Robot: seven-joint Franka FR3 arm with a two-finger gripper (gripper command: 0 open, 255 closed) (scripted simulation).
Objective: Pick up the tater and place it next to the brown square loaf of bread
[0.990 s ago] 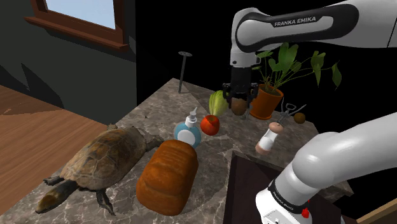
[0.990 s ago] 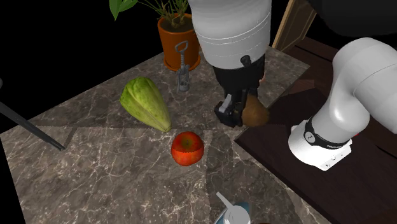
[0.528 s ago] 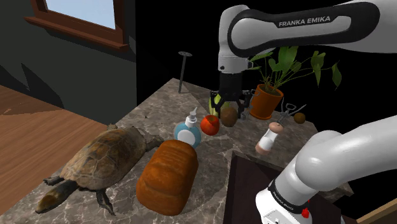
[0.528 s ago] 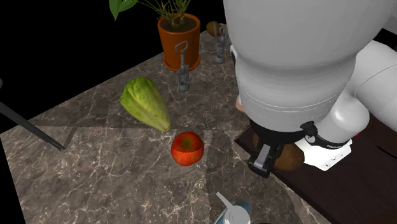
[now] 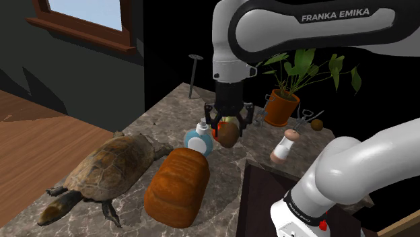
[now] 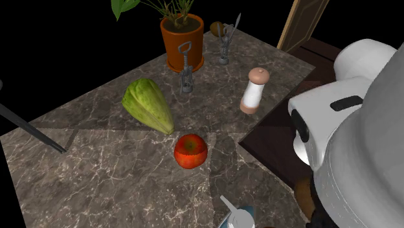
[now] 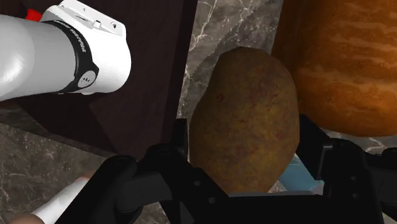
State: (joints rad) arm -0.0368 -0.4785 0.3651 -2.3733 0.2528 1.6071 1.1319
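Shoulder view: our pincer (image 5: 229, 125) clamps the potato (image 5: 229, 134) above the counter (image 5: 165, 108) for carrying; loaf (image 5: 177, 185) at seven o'clock.

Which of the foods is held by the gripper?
The potato, clasped in the gripper; the loaf, red fruit and green vegetable lie on the table.

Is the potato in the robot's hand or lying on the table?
In the hand: its two black fingers clasp the potato, which hangs above the marble table in the shoulder view.
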